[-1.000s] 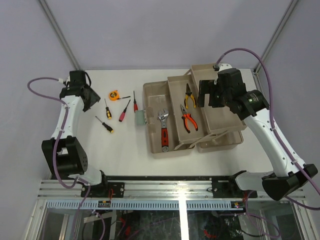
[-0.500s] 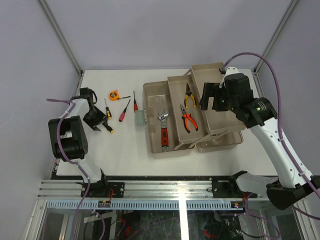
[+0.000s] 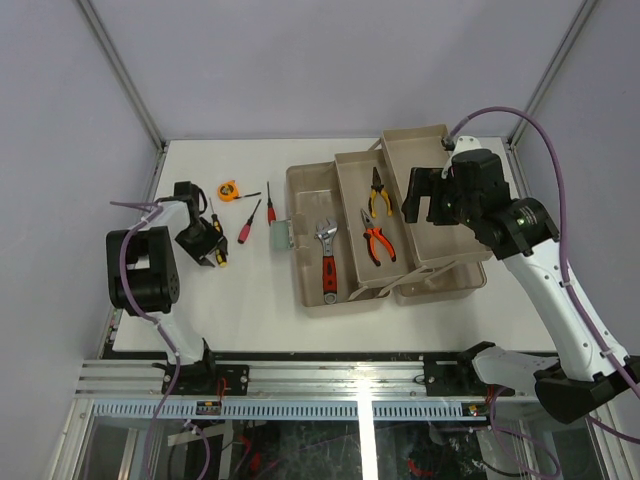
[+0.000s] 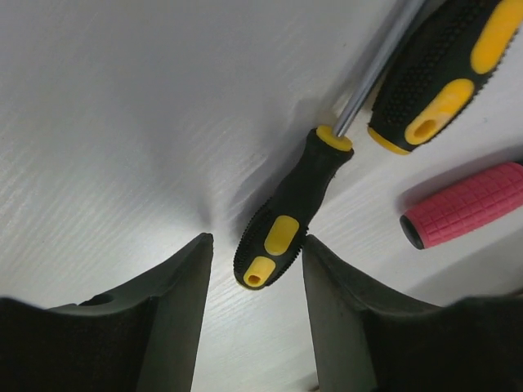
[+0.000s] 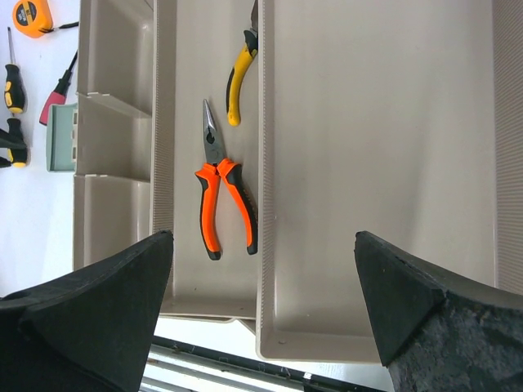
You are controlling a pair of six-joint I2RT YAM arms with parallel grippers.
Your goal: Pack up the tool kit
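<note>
The beige toolbox [image 3: 305,285] lies open with its trays spread. A red-handled wrench [image 3: 327,262], orange pliers [image 3: 375,241] and yellow pliers [image 3: 378,193] lie inside; its green latch [image 3: 278,233] faces left. On the table to its left are an orange tape measure [image 3: 230,189] and several screwdrivers. My left gripper [image 3: 204,245] is low and open, its fingers on either side of a black-yellow screwdriver handle [image 4: 282,237], not touching it. My right gripper [image 3: 428,196] hangs open and empty above the toolbox's right trays [image 5: 376,163].
A second black-yellow screwdriver [image 4: 445,73] and a pink-handled one [image 4: 474,204] lie close beside the left gripper. A small red screwdriver [image 3: 270,208] lies near the latch. The table's left edge [image 3: 135,250] is close to the left arm.
My left arm has folded back and come down over the nearest black-yellow screwdriver. My right gripper has shifted slightly right above the toolbox.
</note>
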